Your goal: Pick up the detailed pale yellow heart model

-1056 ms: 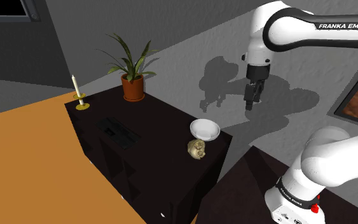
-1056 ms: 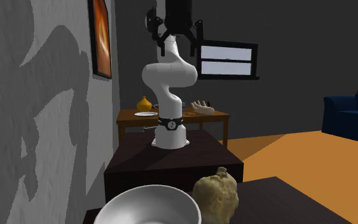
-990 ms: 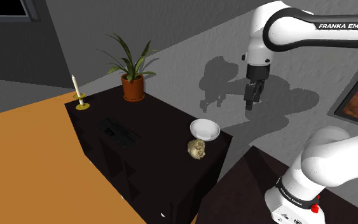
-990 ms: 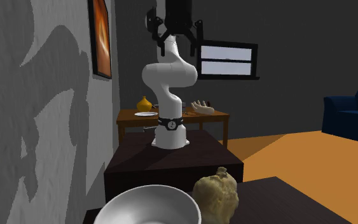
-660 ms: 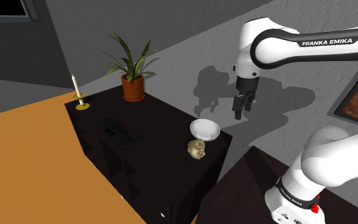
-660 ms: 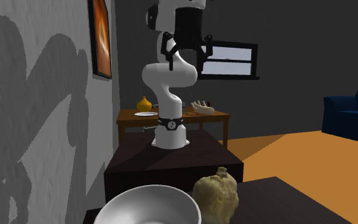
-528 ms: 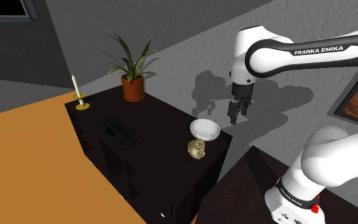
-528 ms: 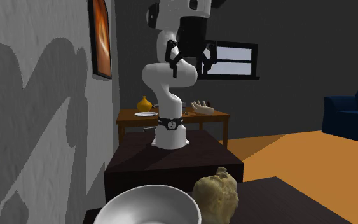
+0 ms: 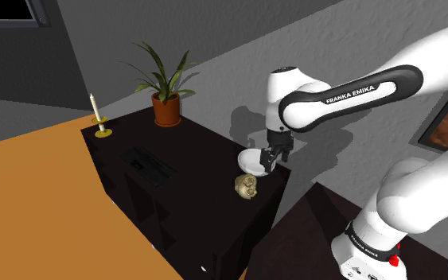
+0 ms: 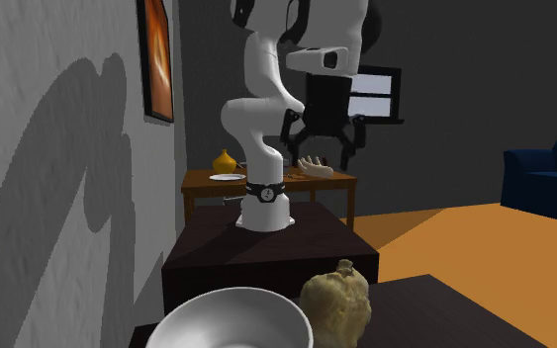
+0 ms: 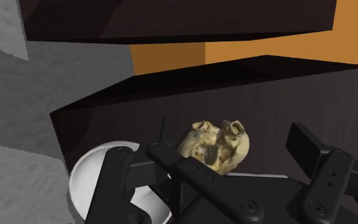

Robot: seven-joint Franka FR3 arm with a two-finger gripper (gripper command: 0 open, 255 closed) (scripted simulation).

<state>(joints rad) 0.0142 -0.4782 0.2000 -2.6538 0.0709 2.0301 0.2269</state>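
Evidently, the step: approach, by judgement. The all-black two-finger pincer (image 9: 268, 163) hung in the air short of the round white bowl (image 9: 250, 169), with nothing grasped.
Pincer: released, fingers spread apart.
Heart: the lumpy pale yellow heart model (image 9: 247, 187) sat on the dark brown surface (image 9: 174, 159), just beside the bowl and near the surface's edge.
Next move: probably shift over the heart, descend to straddle it without nudging the bowl, then clench.

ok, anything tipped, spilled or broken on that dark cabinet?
Nothing stands out. The heart model sits beside the white bowl on the cabinet, both intact. The potted plant and candle stand upright. The jaws are open, holding nothing.
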